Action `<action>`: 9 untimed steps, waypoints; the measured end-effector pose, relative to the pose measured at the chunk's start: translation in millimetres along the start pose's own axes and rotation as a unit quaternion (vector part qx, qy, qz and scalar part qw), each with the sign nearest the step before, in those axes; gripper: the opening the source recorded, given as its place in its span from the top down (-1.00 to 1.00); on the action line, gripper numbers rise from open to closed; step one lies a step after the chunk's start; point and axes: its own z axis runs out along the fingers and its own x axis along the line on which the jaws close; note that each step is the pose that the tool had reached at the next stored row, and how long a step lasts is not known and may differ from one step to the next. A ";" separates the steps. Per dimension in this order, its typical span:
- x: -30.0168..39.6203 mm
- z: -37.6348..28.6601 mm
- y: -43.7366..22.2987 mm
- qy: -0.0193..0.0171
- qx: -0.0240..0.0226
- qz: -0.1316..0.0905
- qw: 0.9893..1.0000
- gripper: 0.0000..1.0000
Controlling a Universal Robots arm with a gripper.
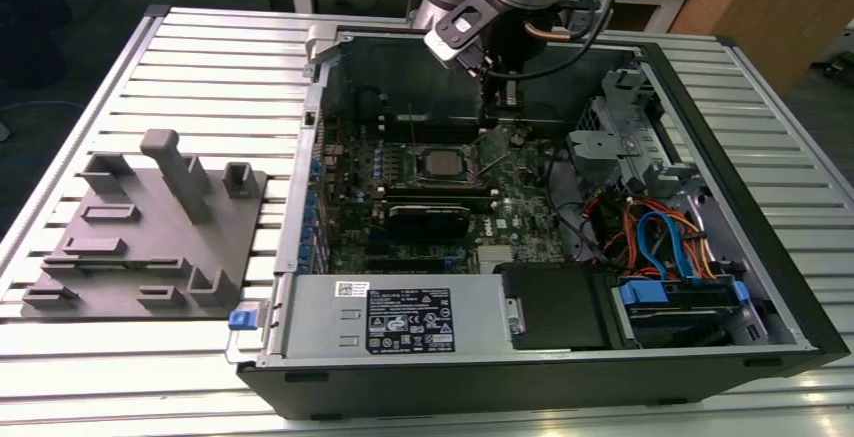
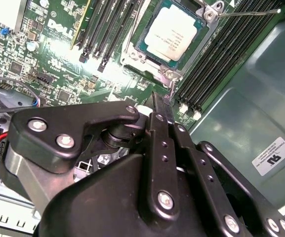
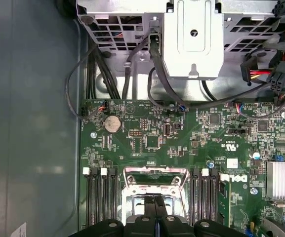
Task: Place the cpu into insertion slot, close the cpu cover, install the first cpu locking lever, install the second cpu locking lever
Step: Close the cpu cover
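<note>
The cpu [image 2: 174, 32], a flat square with a silver top, lies in the insertion slot [image 1: 441, 162] on the green board. The silvery cpu cover [image 2: 207, 15] stands raised open beside the chip. One thin locking lever [image 2: 246, 12] sticks out from the socket's corner, and the hooked end of another lever [image 2: 171, 88] stands at the socket's near corner. My gripper [image 2: 161, 98] is shut with nothing between the fingers, its tip beside that hooked end. In the first wrist view the gripper [image 3: 156, 200] hangs over the socket frame [image 3: 132, 180]. In the exterior view the gripper [image 1: 497, 117] reaches into the case.
Long black memory slots [image 2: 216, 64] flank the socket. A metal drive cage [image 1: 614, 137] and coloured cables [image 1: 654, 237] fill the case on the exterior view's right. The power supply [image 1: 387, 322] sits at the front. A grey fixture block [image 1: 147, 227] lies outside the case.
</note>
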 end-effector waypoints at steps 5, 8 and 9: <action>0.2 0.0 1.3 0.000 0.000 0.000 1.000 0.79; 0.2 0.0 1.9 0.000 0.000 0.000 1.000 0.79; 0.2 0.1 2.2 0.000 0.000 0.000 1.000 0.79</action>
